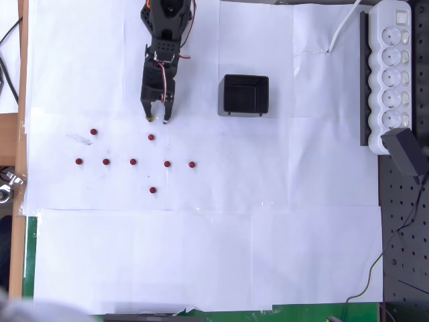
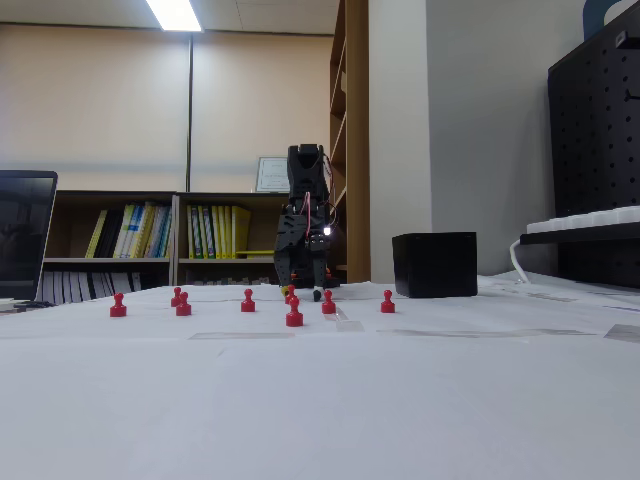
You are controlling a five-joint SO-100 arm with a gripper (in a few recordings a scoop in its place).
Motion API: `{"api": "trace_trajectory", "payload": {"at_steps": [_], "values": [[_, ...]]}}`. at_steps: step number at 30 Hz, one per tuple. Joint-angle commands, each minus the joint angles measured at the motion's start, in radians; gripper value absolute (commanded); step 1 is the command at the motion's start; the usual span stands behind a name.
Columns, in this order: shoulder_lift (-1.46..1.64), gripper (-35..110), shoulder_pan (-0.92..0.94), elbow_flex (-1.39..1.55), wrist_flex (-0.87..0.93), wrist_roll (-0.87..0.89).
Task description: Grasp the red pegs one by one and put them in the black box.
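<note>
The gripper hangs fingers-down, jaws slightly apart and empty, poised just above the nearest of the red pegs. Eight pegs lie scattered left of the black box, ready for picking.

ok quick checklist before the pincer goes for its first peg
1. Pincer free of load: ok, nothing between its fingers, tips low near the paper.
2. Pincer open enough for a peg: ok, a gap shows between the fingertips in the overhead view.
3. Nearest peg in line: ok, just ahead of the tips, standing apart from the others.
4. Pegs upright: ok, the fixed view shows them standing, e.g. front peg.
5. Box ready: ok, open top, looks empty.
6. Path to box clear: ok, bare paper between.
</note>
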Motion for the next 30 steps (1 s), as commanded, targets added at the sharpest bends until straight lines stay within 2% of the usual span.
{"api": "trace_trajectory", "payload": {"at_steps": [1,30], "values": [[0.049,17,-0.003,0.067,-0.009,-0.017],[0.239,19,0.023,0.259,-0.035,-0.011]]}}
